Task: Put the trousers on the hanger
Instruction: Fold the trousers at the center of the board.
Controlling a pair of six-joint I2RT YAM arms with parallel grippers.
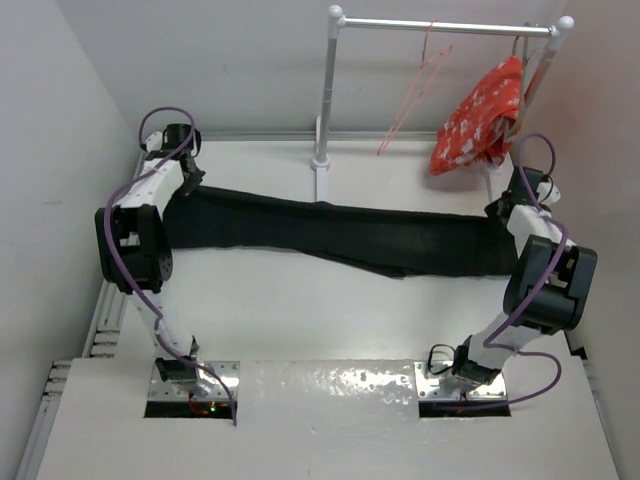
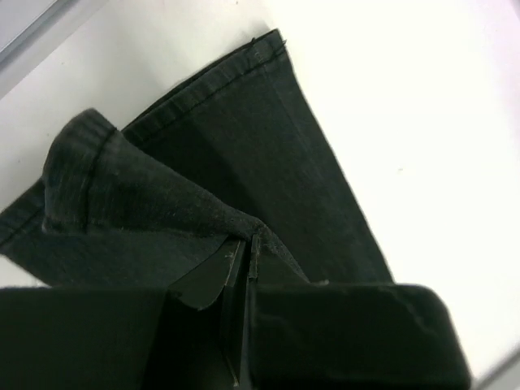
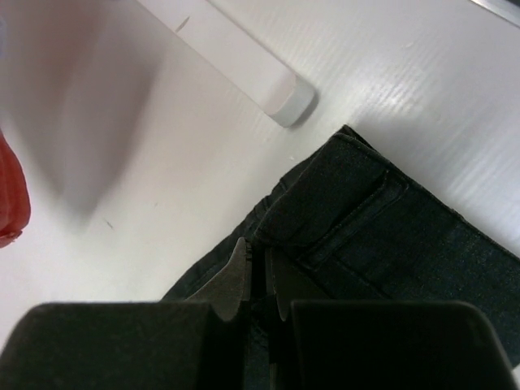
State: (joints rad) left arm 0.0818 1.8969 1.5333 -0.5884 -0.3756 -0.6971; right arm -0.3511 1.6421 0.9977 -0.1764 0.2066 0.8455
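Note:
The black trousers [image 1: 330,232] lie stretched across the table from left to right. My left gripper [image 1: 186,178] is shut on a pinched fold of the trousers [image 2: 203,162] near the leg hems at the left end. My right gripper [image 1: 503,208] is shut on the waistband end of the trousers [image 3: 382,227] at the right. The pale pink hanger [image 1: 415,90] hangs on the white rail [image 1: 440,27] at the back, apart from both grippers.
A red-and-white patterned cloth [image 1: 478,118] hangs from the right end of the rail. The rail stand's left post [image 1: 324,110] and its foot [image 1: 321,185] stand just behind the trousers. Another white foot [image 3: 244,57] lies near my right gripper. Walls close both sides.

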